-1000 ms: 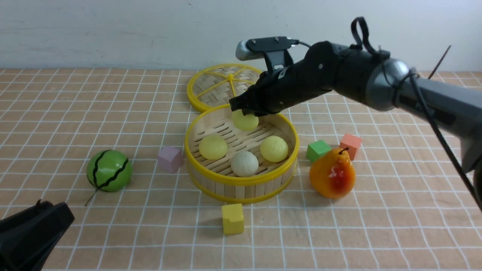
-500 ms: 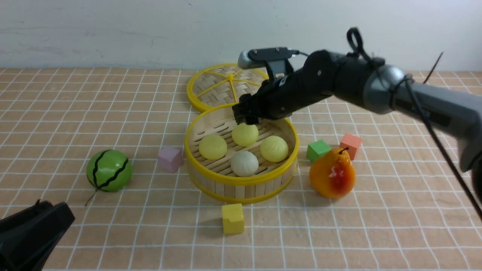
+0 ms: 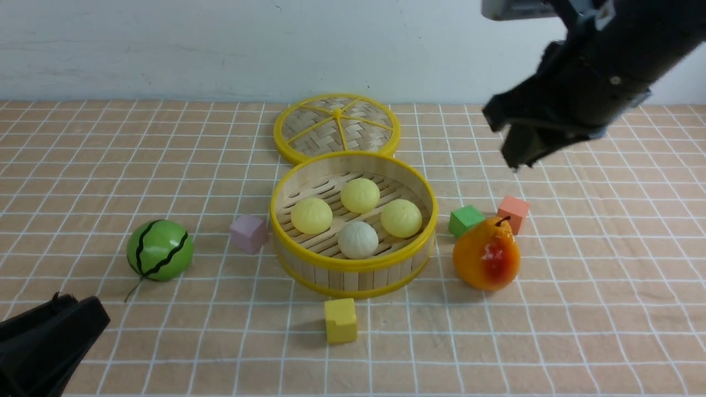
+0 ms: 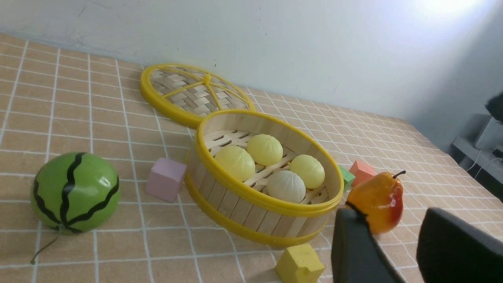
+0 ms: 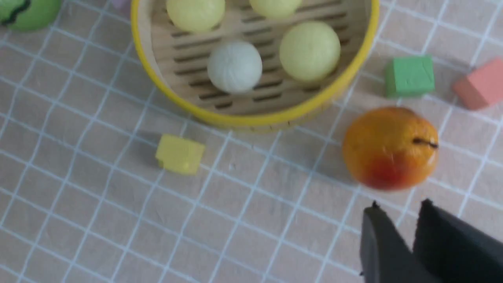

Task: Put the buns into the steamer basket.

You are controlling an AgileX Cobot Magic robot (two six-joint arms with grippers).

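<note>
The steamer basket (image 3: pixel 353 263) stands mid-table with all four buns on its slatted floor: three pale yellow buns (image 3: pixel 312 215) (image 3: pixel 359 195) (image 3: pixel 401 218) and one off-white bun (image 3: pixel 358 239). My right gripper (image 3: pixel 515 157) is high above the table, right of the basket and well clear of it. In the right wrist view its jaws (image 5: pixel 399 206) stand narrowly apart and empty, with the basket (image 5: pixel 251 120) below. My left gripper (image 3: pixel 94 317) is held high at the near left. In the left wrist view it (image 4: pixel 389 220) is open and empty, short of the basket (image 4: pixel 200 149).
The woven lid (image 3: pixel 336 124) lies behind the basket. A green watermelon ball (image 3: pixel 160 250) sits at the left and an orange pear (image 3: pixel 487 253) right of the basket. Foam cubes lie around: lilac (image 3: pixel 249 232), yellow (image 3: pixel 340 320), green (image 3: pixel 466 219), salmon (image 3: pixel 513 212).
My right gripper let go of the fourth yellow bun at the back of the basket. It then rose and swung far right. The left arm has not moved.
</note>
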